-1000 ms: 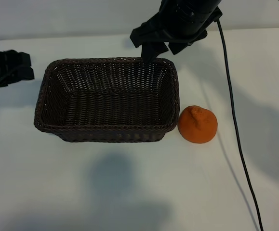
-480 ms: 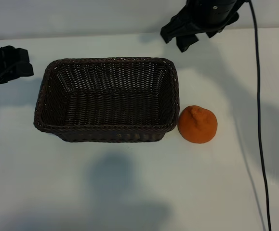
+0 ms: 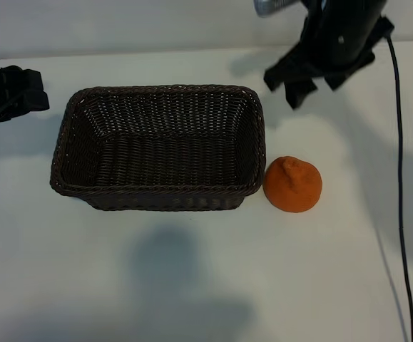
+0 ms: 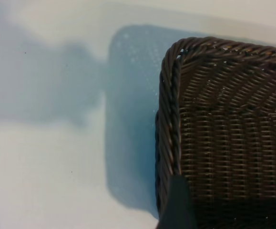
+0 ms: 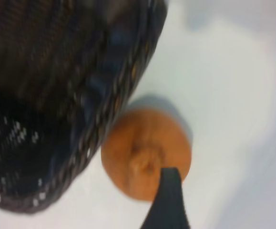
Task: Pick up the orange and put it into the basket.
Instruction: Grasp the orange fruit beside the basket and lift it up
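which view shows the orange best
The exterior view: the whole orange sits sharp and unblocked on the table just right of the basket. The right wrist view shows it blurred, partly behind a gripper finger. The left wrist view shows only the basket's corner, no orange.

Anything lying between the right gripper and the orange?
No. In the exterior view only bare white table separates the open right gripper from the orange.

1. A robot test bench in a lab-like setting: a bare white table (image 3: 192,285).
2. Black robot arms hang over the table's far edge.
3. A black cable (image 3: 399,178) trails across the table's right side.
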Motion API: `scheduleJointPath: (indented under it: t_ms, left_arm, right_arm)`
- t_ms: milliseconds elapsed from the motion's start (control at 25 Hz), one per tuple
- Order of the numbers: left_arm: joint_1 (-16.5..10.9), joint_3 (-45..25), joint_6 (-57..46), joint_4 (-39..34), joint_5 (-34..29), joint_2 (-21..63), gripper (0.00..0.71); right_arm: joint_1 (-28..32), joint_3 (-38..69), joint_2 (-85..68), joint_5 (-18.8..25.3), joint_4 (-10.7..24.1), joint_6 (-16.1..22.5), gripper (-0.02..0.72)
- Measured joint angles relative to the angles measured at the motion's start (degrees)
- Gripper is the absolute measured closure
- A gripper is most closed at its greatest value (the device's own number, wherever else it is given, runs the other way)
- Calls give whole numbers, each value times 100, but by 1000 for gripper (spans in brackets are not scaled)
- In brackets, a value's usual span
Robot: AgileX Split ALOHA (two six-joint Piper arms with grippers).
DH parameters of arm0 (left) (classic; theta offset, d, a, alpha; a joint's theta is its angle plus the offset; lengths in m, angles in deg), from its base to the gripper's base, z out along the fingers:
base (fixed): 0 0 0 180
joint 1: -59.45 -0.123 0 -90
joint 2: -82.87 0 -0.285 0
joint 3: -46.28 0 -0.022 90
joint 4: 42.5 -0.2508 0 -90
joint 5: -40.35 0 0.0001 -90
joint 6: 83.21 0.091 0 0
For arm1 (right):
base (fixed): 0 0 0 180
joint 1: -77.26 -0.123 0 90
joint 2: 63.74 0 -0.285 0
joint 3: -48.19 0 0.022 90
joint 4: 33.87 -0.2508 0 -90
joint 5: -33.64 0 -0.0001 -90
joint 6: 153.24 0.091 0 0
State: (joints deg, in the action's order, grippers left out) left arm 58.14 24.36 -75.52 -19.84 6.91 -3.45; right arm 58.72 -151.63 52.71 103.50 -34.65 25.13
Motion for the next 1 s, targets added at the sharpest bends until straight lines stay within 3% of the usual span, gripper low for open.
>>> scheduleJointPath:
  t_ms: [200,360,480,600,800,1000]
  left_arm:
    - [0,0,28,0,7,0,117]
    - [0,0,48,0,7,0,117]
    - [0,0,65,0,11,0,117]
    - [0,0,65,0,13,0,117]
    - [0,0,77,0,13,0,117]
    - [0,0,90,0,13,0,117]
  right_arm:
    - [0,463,-436,0,78,-280,118]
    - [0,891,-729,0,78,-950,118]
    - [0,1164,-830,0,-315,-1716,118]
    - [0,1326,-835,0,-629,-2218,118]
    - [0,1505,-835,-31,-818,-2630,118]
    - [0,1735,-835,-610,-1053,-2892,118]
